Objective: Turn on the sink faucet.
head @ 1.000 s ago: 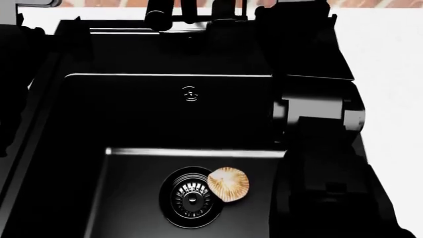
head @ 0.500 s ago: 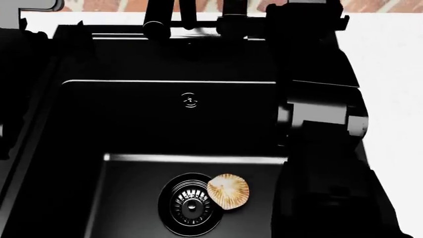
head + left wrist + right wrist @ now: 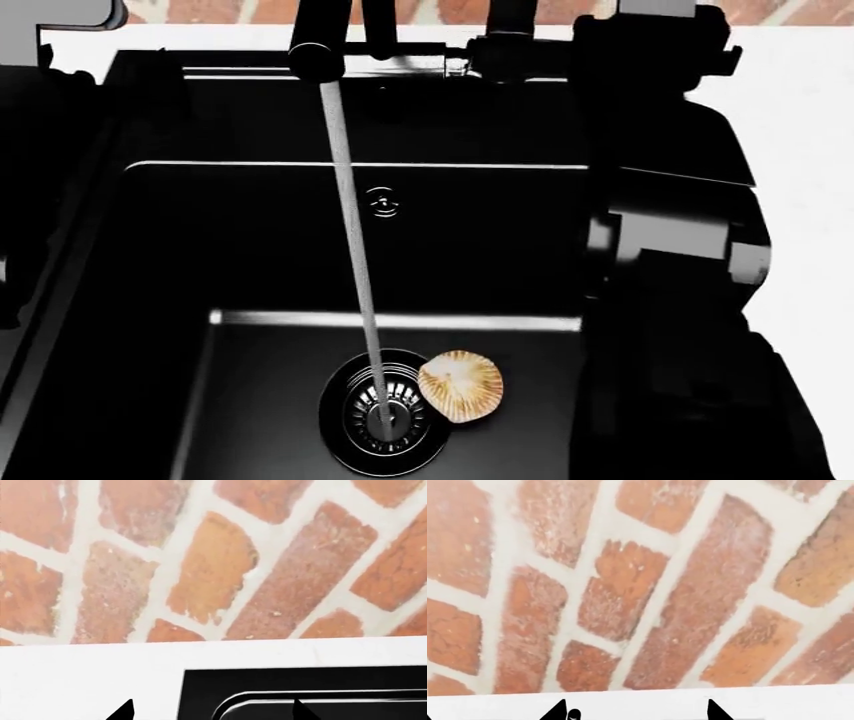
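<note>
The sink faucet's black spout ends in a round nozzle [image 3: 314,55] at the back rim. A thin stream of water [image 3: 350,230] runs from the nozzle down to the ribbed drain [image 3: 384,412] of the black sink [image 3: 267,250]. My right arm [image 3: 667,200] reaches along the sink's right side to the faucet's lever area [image 3: 511,25]. My right gripper [image 3: 637,712] is open, with a small black rounded tip [image 3: 574,714] beside one fingertip. My left gripper [image 3: 213,712] is open and empty over the sink's corner [image 3: 300,690].
A tan ribbed shell [image 3: 461,385] lies beside the drain. A round overflow fitting [image 3: 383,203] sits on the sink's back wall. White counter [image 3: 801,120] surrounds the sink, and a brick wall [image 3: 213,555] stands close behind it. My left arm [image 3: 40,180] lies along the sink's left side.
Water now streams from the nozzle to the drain; none ran before. My right arm has shifted right and slightly toward the front, and the dark upright part by the faucet base moved right with it.
</note>
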